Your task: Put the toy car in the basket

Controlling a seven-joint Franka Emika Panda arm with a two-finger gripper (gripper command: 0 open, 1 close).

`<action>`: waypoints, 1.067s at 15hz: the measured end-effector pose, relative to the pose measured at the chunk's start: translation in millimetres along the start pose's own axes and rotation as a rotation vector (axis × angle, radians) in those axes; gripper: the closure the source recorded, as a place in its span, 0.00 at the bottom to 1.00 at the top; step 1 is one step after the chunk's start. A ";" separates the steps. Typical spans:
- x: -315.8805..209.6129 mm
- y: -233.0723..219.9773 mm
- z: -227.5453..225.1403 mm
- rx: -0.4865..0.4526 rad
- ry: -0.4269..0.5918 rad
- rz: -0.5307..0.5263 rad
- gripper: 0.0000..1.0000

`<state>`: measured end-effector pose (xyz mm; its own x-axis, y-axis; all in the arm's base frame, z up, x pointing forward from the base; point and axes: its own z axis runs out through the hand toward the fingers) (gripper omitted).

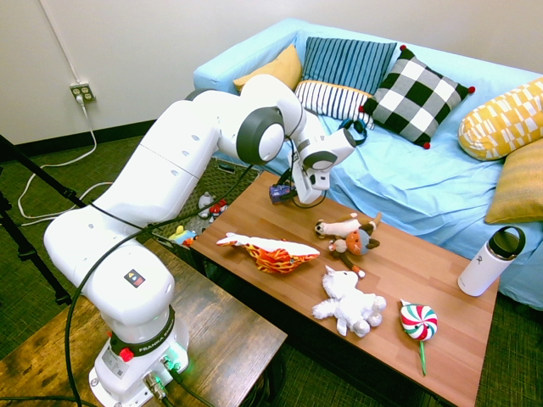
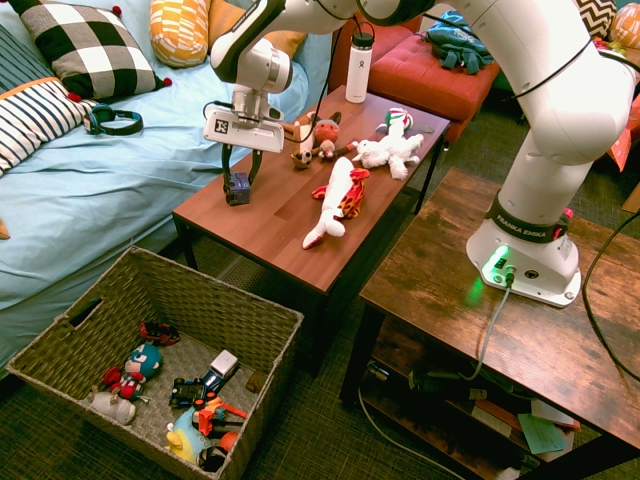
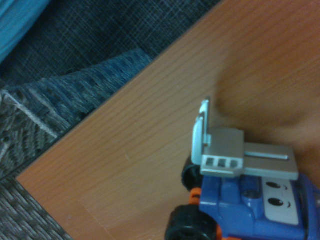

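Car (image 2: 237,187): small blue toy, black wheels on orange hubs, grey plate at one end, seen close in the wrist view (image 3: 245,200). Location: near the corner of the table (image 2: 270,230) at the sofa (image 2: 90,190) end, well apart from the fish plush (image 2: 337,200) and the other soft toys.

Gripper (image 2: 238,180): directly over the car, fingers down on either side of it. Whether they are clenched on it or merely straddling it cannot be told, nor whether its wheels are clear of the wood.

Handling, as judged: hard moulded plastic, light, rigid, not fragile. Smooth sides may slip; wheels may let it roll if nudged. Best hold looks to be across the flat flanks of the body, clear of wheels and grey plate.

Basket (image 2: 60,345): wicker, on the floor beyond the table end, already holding several toys.
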<state>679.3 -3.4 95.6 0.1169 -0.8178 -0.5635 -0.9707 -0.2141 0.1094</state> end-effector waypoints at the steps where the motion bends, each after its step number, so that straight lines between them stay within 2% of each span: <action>1: -3.8 -1.0 -2.0 -0.009 0.020 -0.008 1.00; 5: -45.7 1.5 -14.6 0.018 0.117 -0.084 1.00; 9: -173.1 20.7 -13.1 0.008 0.231 -0.204 1.00; 13: -314.0 30.6 35.2 -0.072 0.367 -0.298 1.00; 15: -347.1 15.1 67.6 -0.118 0.393 -0.338 1.00; 16: -346.2 6.1 85.8 -0.148 0.395 -0.351 1.00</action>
<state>614.9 324.3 221.1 0.5257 -0.8163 -0.2395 -0.8229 -0.5593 0.1002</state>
